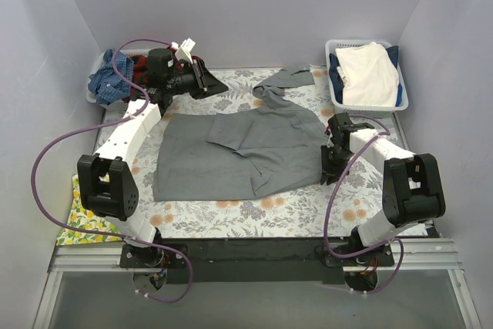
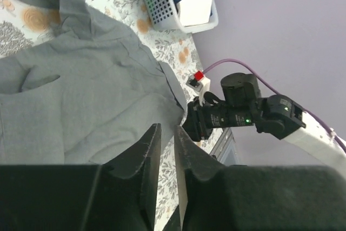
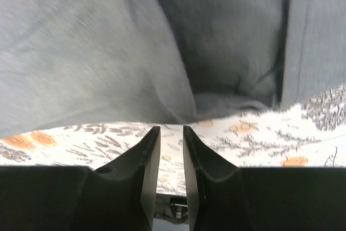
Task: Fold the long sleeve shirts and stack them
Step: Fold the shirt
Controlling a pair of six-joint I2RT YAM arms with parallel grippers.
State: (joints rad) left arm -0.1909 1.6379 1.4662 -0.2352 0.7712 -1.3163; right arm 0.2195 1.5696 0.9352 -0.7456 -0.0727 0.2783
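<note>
The large mid-grey long sleeve shirt lies on the fern-print table cover, partly folded, with one sleeve trailing toward the back. My left gripper hovers over the back left of the table beyond the shirt's far edge. In the left wrist view the left gripper has its jaws a narrow slit apart, with nothing between them, above the grey shirt. My right gripper sits at the shirt's right edge. The right wrist view shows that gripper slightly open and empty, just short of the grey shirt.
A bin at the back left holds a blue checked shirt and a red-black plaid one. A white basket with white and blue cloth stands at the back right. A lemon-print cloth lies at the near left. Walls enclose three sides.
</note>
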